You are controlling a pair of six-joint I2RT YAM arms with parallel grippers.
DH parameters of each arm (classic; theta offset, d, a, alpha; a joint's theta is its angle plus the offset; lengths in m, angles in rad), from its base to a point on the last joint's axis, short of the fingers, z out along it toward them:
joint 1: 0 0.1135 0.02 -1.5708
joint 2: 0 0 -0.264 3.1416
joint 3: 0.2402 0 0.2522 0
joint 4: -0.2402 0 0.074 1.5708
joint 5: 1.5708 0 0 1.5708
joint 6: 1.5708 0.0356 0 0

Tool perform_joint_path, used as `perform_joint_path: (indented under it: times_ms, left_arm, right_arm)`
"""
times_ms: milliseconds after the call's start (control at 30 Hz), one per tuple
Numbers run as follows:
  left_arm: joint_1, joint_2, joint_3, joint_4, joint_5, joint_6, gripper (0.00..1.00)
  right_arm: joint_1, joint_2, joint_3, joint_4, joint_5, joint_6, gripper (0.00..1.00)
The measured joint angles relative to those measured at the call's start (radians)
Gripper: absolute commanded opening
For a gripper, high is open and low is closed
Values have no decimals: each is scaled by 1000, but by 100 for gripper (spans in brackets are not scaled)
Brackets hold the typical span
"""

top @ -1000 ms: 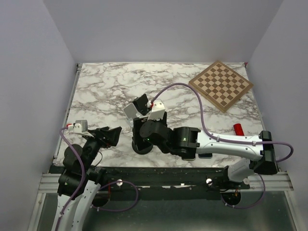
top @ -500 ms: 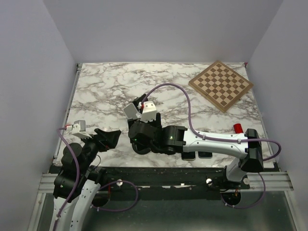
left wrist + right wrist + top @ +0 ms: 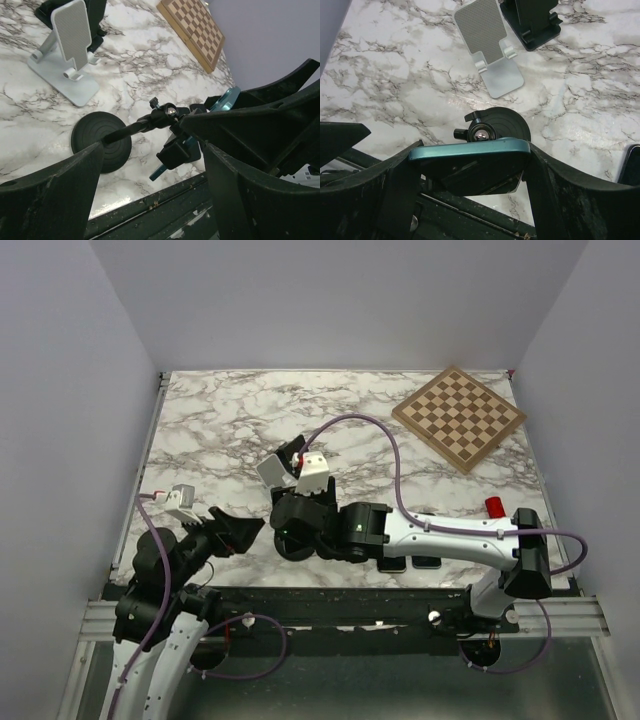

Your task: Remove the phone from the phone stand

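Reaching over the marble table (image 3: 200,420), whose far right corner holds a chessboard (image 3: 459,417), the right arm (image 3: 450,535) and left arm (image 3: 160,570) meet at the black round-based stand (image 3: 502,122) near the front edge. The right gripper (image 3: 472,165) is clamped on the ends of the teal phone (image 3: 470,149), which sits in the stand's holder. The left gripper (image 3: 150,145) hangs just beside it, fingers wide apart, empty.

Plain grey walls (image 3: 340,300) enclose a white marble-patterned table (image 3: 220,420).
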Motion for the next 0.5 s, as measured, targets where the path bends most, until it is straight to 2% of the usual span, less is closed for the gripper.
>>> perform_joint_path:
  times_ms: [167, 233, 300, 333, 400, 500]
  left_arm:
    - [0, 13, -14, 23, 68, 5, 84]
    - [0, 16, -29, 42, 100, 6, 79]
    - [0, 25, -45, 68, 144, 6, 68]
    - [0, 34, -55, 82, 167, 6, 65]
    - [0, 57, -80, 126, 220, 7, 65]
    - [0, 56, -137, 195, 272, 5, 72]
  right_arm:
    - [-1, -24, -37, 34, -1, -13, 17]
    - [-7, -28, -45, 47, -2, -24, 10]
    - [-16, -37, -59, 65, -15, -40, 4]
    - [-23, -45, -70, 78, -31, -49, 1]
    - [-47, -67, -95, 105, -68, -67, 1]
    - [-97, -100, -122, 135, -135, -95, 1]
